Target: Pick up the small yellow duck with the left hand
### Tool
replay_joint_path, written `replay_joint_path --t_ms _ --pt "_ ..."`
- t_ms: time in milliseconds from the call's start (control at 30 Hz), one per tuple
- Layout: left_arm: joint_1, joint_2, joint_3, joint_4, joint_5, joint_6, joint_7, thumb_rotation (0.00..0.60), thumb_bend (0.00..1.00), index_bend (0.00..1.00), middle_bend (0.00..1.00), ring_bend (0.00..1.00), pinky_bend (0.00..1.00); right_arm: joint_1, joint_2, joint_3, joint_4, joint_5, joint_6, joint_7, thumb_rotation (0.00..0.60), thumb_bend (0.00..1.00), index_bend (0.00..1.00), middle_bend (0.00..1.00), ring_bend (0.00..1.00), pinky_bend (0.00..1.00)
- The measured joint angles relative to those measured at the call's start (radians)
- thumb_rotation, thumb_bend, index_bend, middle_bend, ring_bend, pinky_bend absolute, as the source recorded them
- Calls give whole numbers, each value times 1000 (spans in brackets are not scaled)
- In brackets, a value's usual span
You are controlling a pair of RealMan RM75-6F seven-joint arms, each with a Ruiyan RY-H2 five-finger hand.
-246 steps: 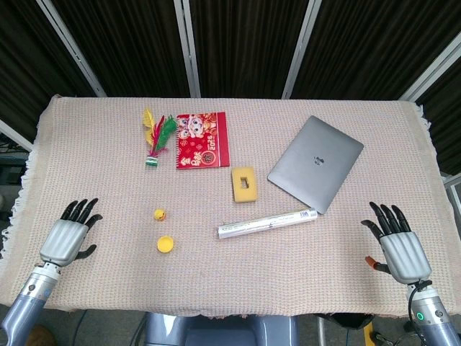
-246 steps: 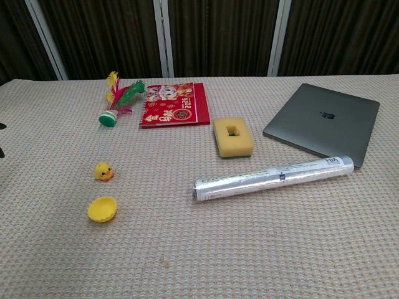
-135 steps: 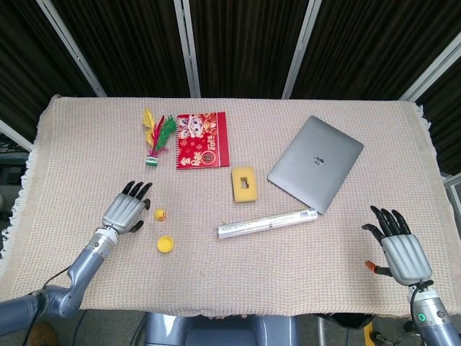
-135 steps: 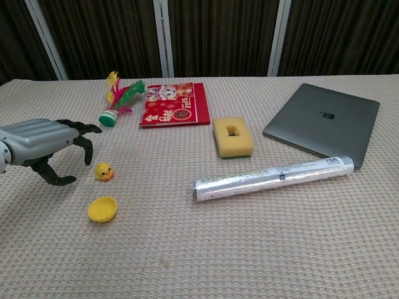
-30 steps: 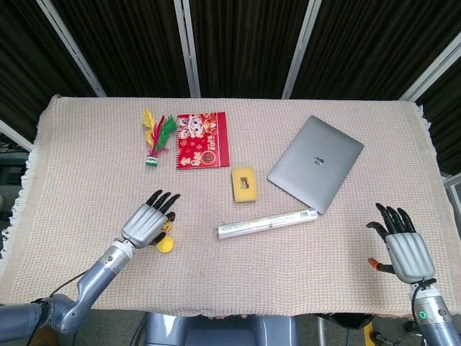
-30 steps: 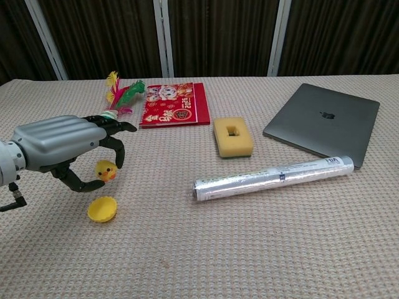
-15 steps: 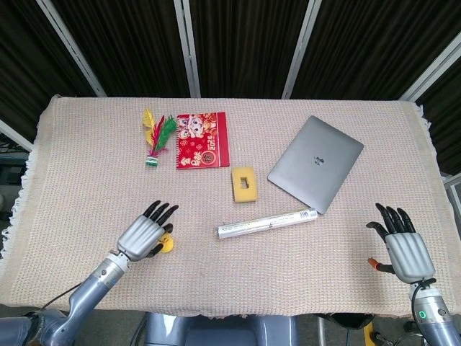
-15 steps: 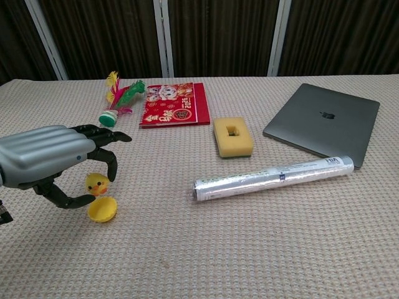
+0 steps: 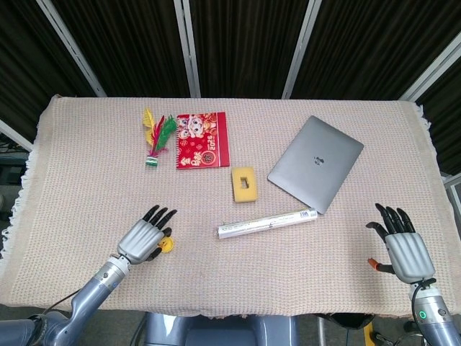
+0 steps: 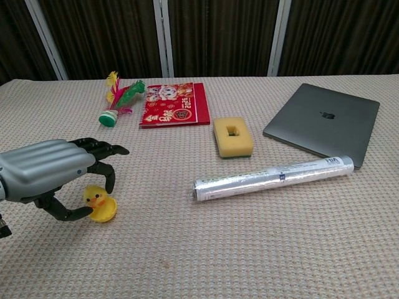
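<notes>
The small yellow duck (image 10: 95,198) sits between the thumb and a curled finger of my left hand (image 10: 53,171), which pinches it just above the table. It hangs against a yellow cap (image 10: 108,212) lying right beside the hand. In the head view my left hand (image 9: 144,239) covers only part of the duck, and the duck's face and the yellow cap (image 9: 168,246) peek out at its right. My right hand (image 9: 405,252) rests near the front right corner, fingers spread and holding nothing.
A feather shuttlecock (image 9: 155,140) and a red booklet (image 9: 202,140) lie at the back left. A yellow sponge (image 9: 244,184), a foil roll (image 9: 268,223) and a closed grey laptop (image 9: 315,163) occupy the middle and right of the woven tablecloth (image 9: 86,166).
My left hand has moved in from the left edge and pinched the duck, bringing the duck from its old spot to the yellow cap. The right hand stayed still.
</notes>
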Motion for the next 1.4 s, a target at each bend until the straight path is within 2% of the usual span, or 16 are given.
replay_joint_path --t_ms 633,1400 --pt "-4 -43 -15 31 -15 -26 17 600 373 418 0 0 49 0 2 -1 -1 -1 -1 6 600 0 297 14 0 0" --pt "-5 -38 -12 12 8 -34 -3 600 354 393 0 0 49 0 3 -1 -1 -4 1 10 600 0 297 14 0 0"
